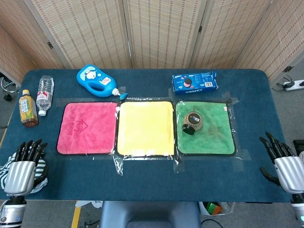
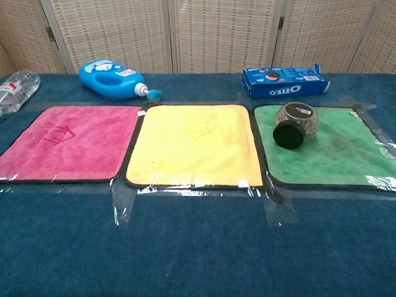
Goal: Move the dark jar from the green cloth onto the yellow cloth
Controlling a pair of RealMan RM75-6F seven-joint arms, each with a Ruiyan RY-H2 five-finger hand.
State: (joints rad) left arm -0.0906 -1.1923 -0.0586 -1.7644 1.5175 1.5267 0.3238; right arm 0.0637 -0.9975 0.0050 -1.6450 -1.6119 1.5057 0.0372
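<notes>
Blue table (image 1: 142,190), Oreo box (image 1: 194,81) behind dark jar (image 1: 193,122)

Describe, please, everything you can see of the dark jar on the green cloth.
The jar is small, round-bodied and see-through, glass or plastic, with dark contents and a black lid. It lies on its side near the left edge of the green cloth, lid pointing toward the robot and the yellow cloth. Only the green cloth touches it; both hands are far off.

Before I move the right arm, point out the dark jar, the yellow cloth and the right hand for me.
dark jar (image 2: 296,124), chest view, on its glass body above the black lid.
yellow cloth (image 1: 145,128), head view, on its bare middle.
right hand (image 1: 284,164), head view, on the silver back of the hand.
</notes>
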